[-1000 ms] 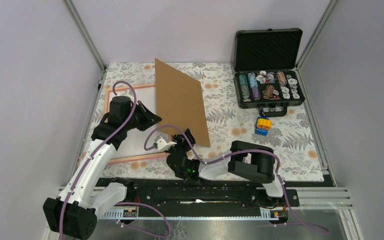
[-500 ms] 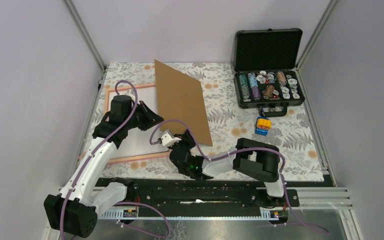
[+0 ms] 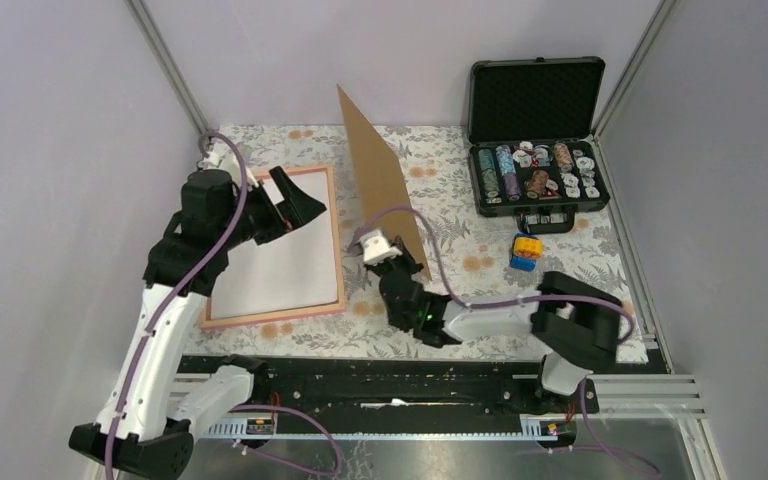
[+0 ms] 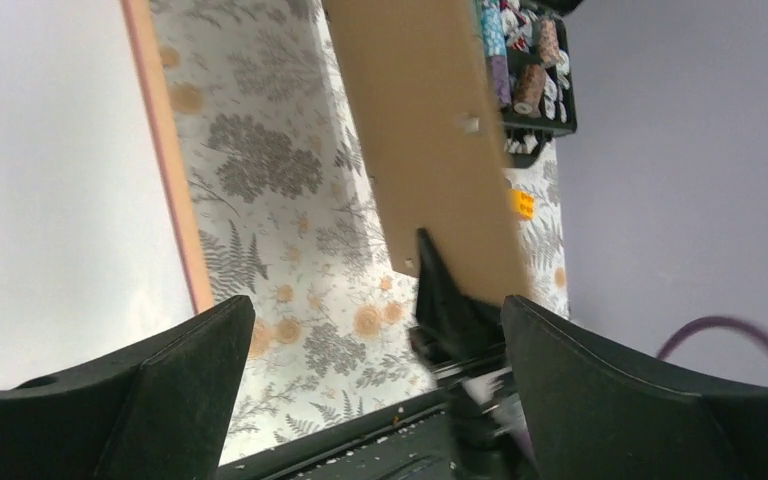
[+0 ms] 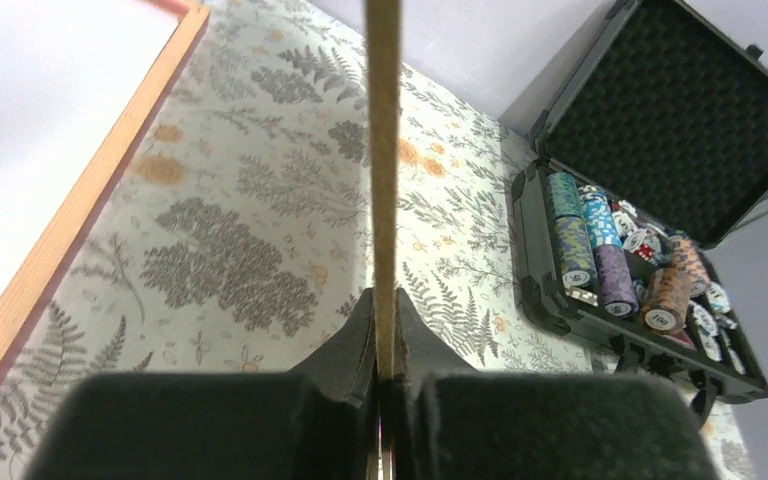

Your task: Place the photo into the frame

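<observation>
Nearest the arm bases, above the flowered tablecloth [image 3: 480, 290], the right gripper [image 5: 383, 320] is clamped tight on the middle of the near edge of a brown board [image 3: 375, 165]. Its own camera sees that board dead edge-on, a thin line rising between the two black fingers [image 5: 345, 350]. The board stands steeply on edge and runs away from the gripper toward the back wall. Whether its bottom edge touches the cloth I can't tell.

To the left of it the frame [image 3: 339, 245] lies flat on the table, pink border all round. The photo [image 3: 280, 265] is inside it, white side up, so the printed side can't be seen. A strip of bare cloth separates the frame's right edge from the board.

Further up, the left gripper [image 3: 305, 200] hangs over the frame's far right corner with its fingers spread wide and nothing between them. Its camera looks out through that gap across the cloth to the board and the right gripper's black fingers.

Over on the right, a small yellow and blue block [image 3: 526, 250] sits on the cloth, well clear of the board and just in front of a black case [image 3: 540, 208]. The case is in the far right corner, its lid [image 3: 535, 95] standing up and showing dark foam lining. Poker chips [image 3: 535, 170] fill its tray in short rows, some stacked on edge and some loose and flat.
</observation>
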{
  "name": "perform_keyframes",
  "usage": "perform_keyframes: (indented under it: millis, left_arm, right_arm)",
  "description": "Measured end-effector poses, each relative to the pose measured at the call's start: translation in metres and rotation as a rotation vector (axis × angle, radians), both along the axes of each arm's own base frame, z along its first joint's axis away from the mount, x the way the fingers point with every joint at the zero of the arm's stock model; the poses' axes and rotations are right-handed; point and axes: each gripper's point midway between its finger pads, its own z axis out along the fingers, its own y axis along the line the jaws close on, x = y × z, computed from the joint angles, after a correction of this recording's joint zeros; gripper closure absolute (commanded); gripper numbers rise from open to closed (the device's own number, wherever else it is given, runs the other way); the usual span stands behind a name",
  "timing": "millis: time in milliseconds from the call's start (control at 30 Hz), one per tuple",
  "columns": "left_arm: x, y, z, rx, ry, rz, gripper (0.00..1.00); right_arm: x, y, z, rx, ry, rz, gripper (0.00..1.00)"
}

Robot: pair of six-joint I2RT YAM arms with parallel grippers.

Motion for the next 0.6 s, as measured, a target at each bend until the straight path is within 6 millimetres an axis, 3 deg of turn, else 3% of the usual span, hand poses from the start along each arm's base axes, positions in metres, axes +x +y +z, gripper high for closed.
perform_keyframes:
  millis: [133, 300, 433, 600]
  left_arm:
    - [-0.007, 0.013, 0.023, 0.060, -0.059, 0.028, 0.01]
    - [-0.013, 0.021, 0.010, 0.105, -0.036, 0.044, 0.04]
    - [-0.017, 0.016, -0.034, 0.107, 0.072, 0.011, 0.12]
    - [-0.032, -0.002, -0.107, 0.060, 0.282, -0.061, 0.16]
  right_arm:
    - [0.017, -0.023, 0.026, 0.195, 0.054, 0.018, 1.00]
    - [0.040, -0.062, 0.052, 0.480, 0.126, 0.014, 1.00]
    - [0.055, -0.093, 0.052, 0.669, 0.208, -0.006, 1.00]
    - [0.062, -0.125, 0.041, 0.865, 0.301, -0.035, 1.00]
